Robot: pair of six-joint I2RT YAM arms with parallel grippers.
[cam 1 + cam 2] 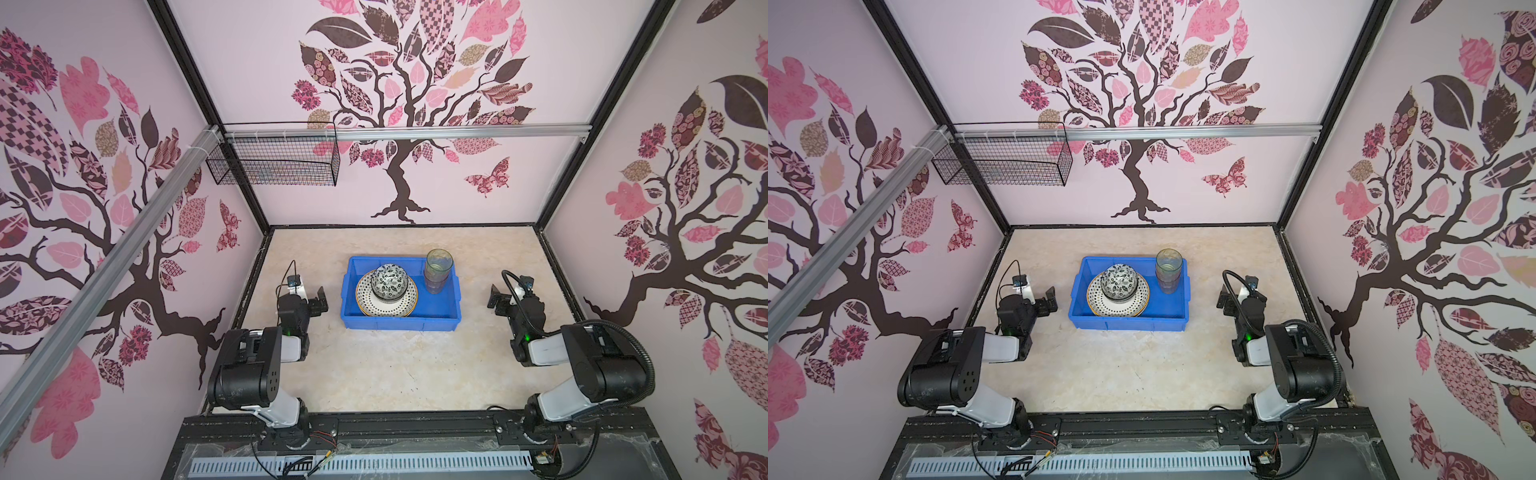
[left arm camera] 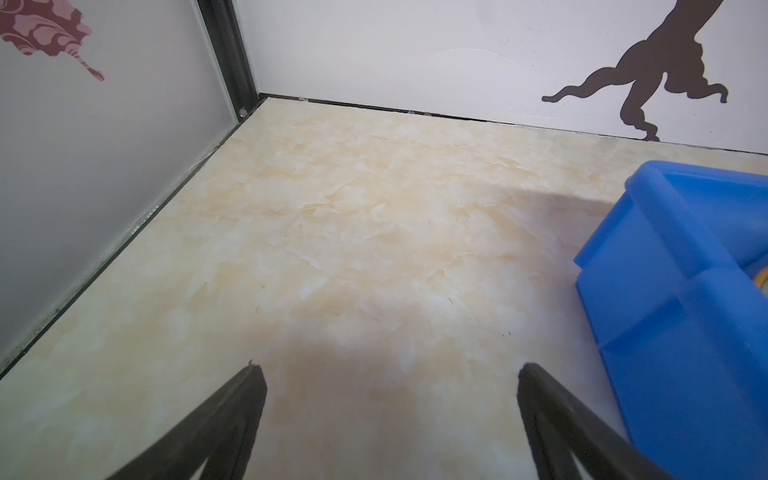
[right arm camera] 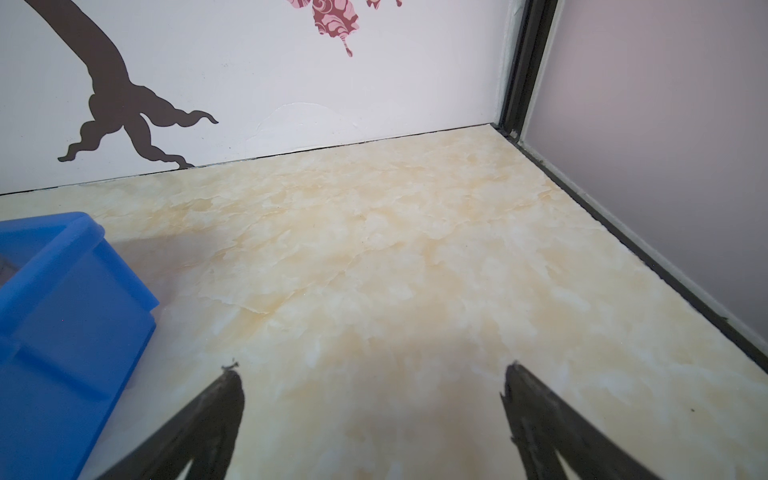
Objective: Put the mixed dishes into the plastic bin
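Blue plastic bin [image 1: 399, 322] was found between the left fingers [image 2: 224, 424] and right fingers [image 3: 540, 419], both spread, empty. Dishes [image 1: 405, 302] were all inside; tall stacked cups [image 1: 437, 272] could be toppled if bumped.

beige marbled tabletop [image 1: 374, 374], blue bin [image 1: 399, 321] on it

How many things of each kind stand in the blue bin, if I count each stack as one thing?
Plate stack: 1
Black-white bowl, on the plates: 1
Cup stack: 1
Total: 3, all inside the blue bin. The pieces within each stack cannot be counted.
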